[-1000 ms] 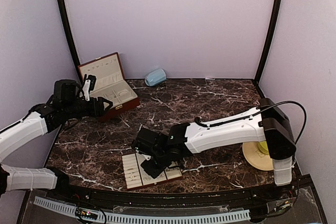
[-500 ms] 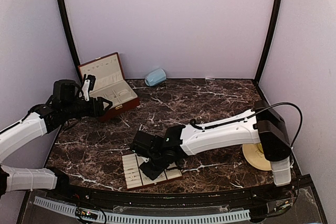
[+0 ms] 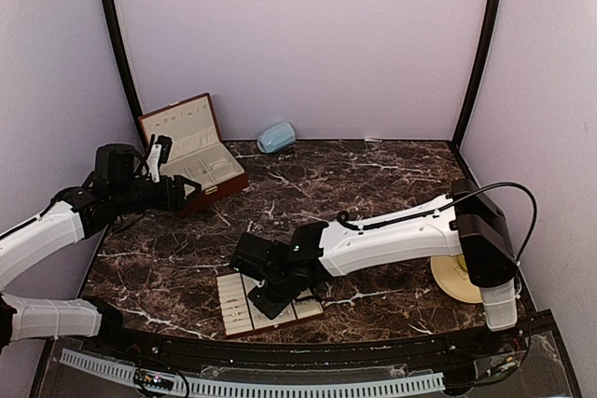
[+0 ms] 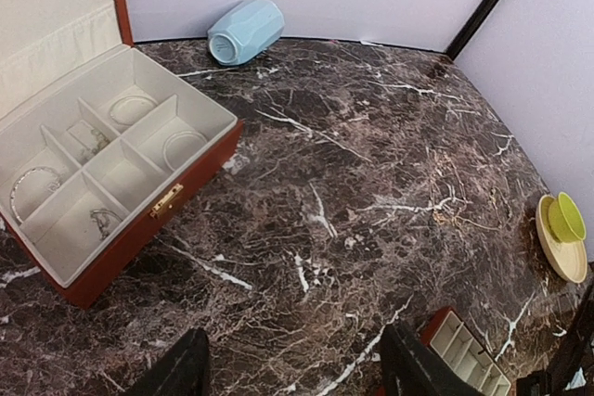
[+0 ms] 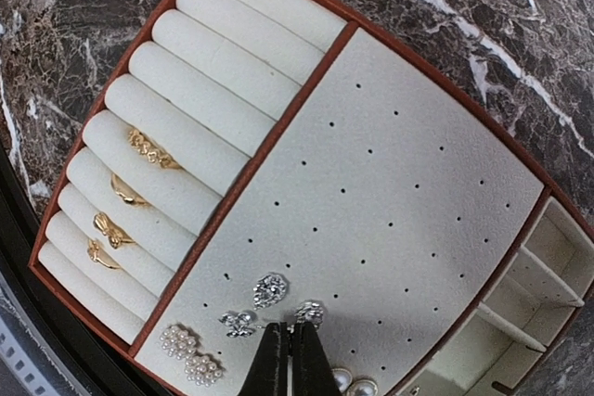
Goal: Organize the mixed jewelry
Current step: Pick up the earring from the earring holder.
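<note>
right claw [image 5: 290, 345] now closed, wrist-only earrings [image 5: 269, 289]

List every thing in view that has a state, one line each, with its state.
red-brown box: lid open, bracelets lying in its compartments.
jewelry tray: four gold rings tucked between the rolls, earrings on the perforated pad.
blue cup: lying on its side.
left gripper: open, empty.
right gripper: shut, over the earrings.

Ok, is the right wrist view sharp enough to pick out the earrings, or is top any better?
Right wrist: sharp, even light, no glare; earrings and rings show crisply, right gripper shut beside them. Top: the tray is small, the arm covers part of it, and the pieces are too tiny to resolve.
</note>
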Motion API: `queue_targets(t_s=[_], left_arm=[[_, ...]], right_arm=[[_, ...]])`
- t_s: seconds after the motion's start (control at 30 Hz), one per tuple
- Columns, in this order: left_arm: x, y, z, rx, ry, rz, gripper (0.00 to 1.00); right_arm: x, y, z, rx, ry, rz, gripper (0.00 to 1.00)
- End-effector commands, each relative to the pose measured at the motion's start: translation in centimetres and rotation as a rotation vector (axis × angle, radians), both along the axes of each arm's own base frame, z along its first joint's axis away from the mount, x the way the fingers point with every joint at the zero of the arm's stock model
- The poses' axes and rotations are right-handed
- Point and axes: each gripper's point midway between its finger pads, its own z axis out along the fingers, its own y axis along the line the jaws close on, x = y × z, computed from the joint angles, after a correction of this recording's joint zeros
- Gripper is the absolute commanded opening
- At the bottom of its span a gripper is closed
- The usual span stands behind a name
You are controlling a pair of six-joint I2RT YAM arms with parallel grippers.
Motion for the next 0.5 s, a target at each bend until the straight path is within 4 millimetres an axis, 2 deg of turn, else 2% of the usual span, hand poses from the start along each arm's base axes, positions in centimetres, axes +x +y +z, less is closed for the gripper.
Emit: queue_targets(t_s=[0.0, 0.17, 0.37, 0.47], left_arm=[[-1.0, -1.8, 0.7, -0.054, -0.053, -0.124, 0.62], [-3.1, -5.3, 1.1, -0.159, -0.053, -0.326, 0.59], [-6.7, -10.3, -0.6, -0.223, 0.075, -0.511, 0.55], [-8.1, -11.8, -0.9, -0.310, 0.153, -0.556, 0.54]], right_arm=[[0.9, 0.4, 2.6, 0.061, -0.056, -0.031, 0.00], [2.8, -0.4, 5.1, 0.121, -0.106, -0.078, 0.00], [6.2, -2.3, 7.3, 0.185, -0.161, -0.155, 0.00], [7.3, -2.8, 8.2, 0.218, -0.180, -0.181, 0.00]])
